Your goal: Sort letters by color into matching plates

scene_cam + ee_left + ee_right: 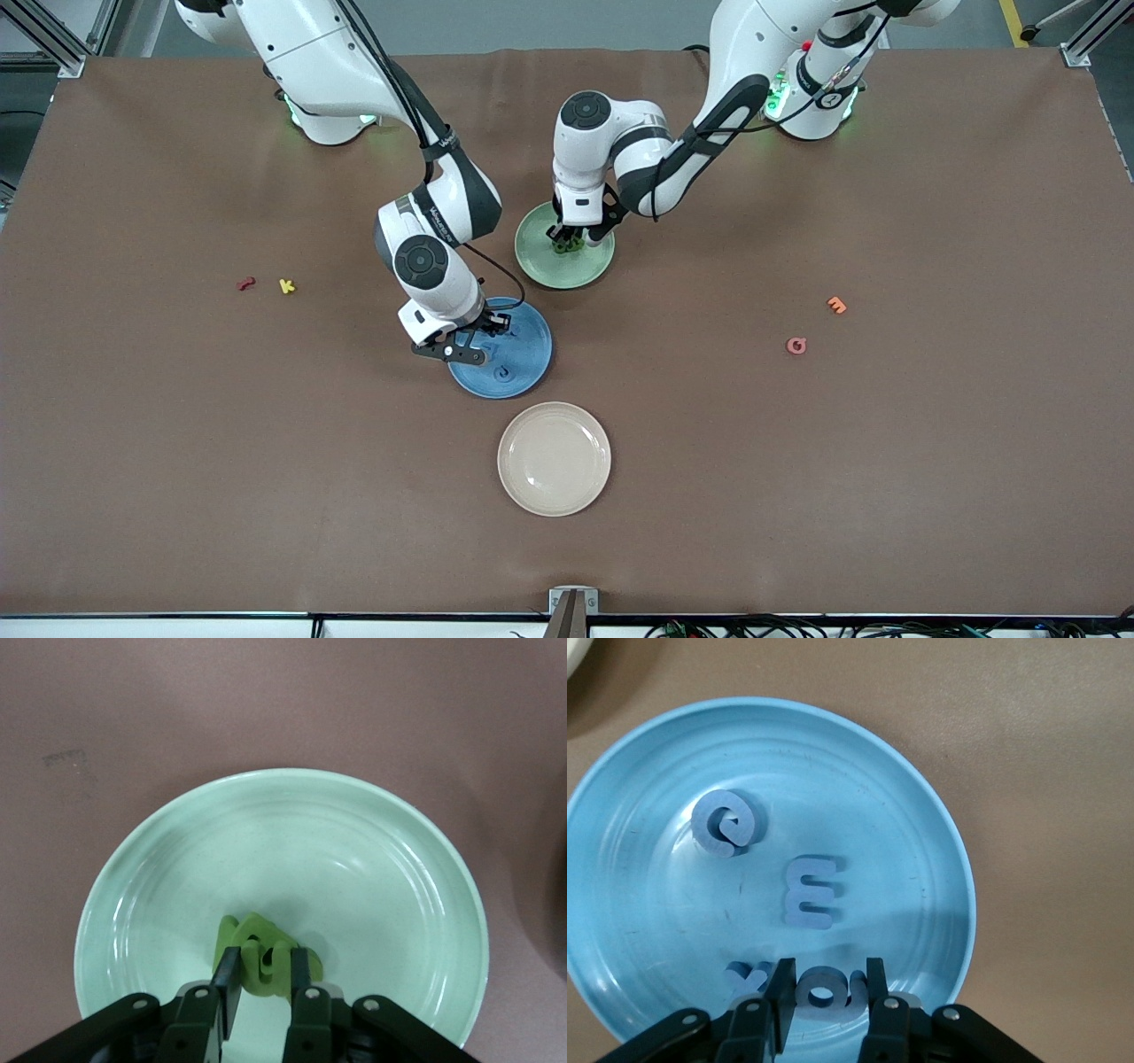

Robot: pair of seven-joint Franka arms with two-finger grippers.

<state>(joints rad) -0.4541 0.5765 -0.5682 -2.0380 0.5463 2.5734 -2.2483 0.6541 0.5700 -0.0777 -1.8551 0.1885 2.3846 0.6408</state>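
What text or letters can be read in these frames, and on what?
"E": blue foam letter in the blue plate.
"O": blue letter between the right gripper fingers.
"K": yellow letter on the table.
Orange letter, pink letter, red letter, arm branding: too small to read.

Place: a robotics lab, by the look of it.
Signs: two white arms (pixel 443 221) bolted at a brown-covered table (pixel 177 461), aluminium framing (pixel 53 35) at the corners (cables trailing along the near edge).
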